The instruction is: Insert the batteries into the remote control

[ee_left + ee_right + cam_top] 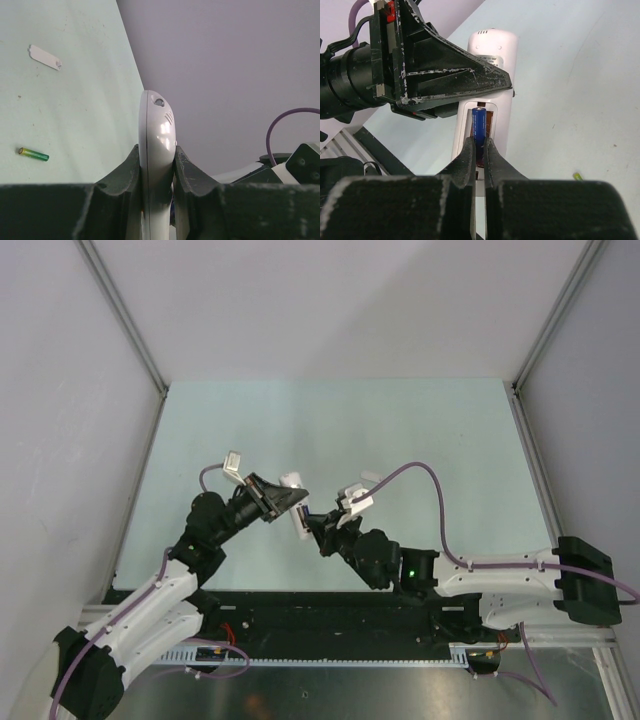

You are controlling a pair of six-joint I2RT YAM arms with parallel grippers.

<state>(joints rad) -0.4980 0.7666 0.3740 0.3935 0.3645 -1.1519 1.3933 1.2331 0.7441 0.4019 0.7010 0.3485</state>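
Slippage is the main risk on the left side. The left gripper [156,154] is closed on the remote control [159,120] across its front and back faces. Only the part of the smooth white casing above the battery compartment is clamped, and the handset appears to be held up off the table [85,115]. If it is pushed hard from behind, it could be twisted or squeezed out of that hold.

In the middle, the open compartment on the back of the remote is turned toward the right arm. The blue battery [479,122] is pinched at its lower half by the right gripper [480,144], whose jaws are drawn almost together around it. Its upper end is set into the recess just below a left finger, but whether it is fully seated cannot be told. If it is misaligned with the contacts, it could be jammed, or sprung out on release. Polarity cannot be checked from these views. Contact between the two closely crowded sets of fingers is also possible.

Further right, the green battery [34,154] is seen lying on the table, well apart from the white cover [45,57], and could be rolled away if brushed.
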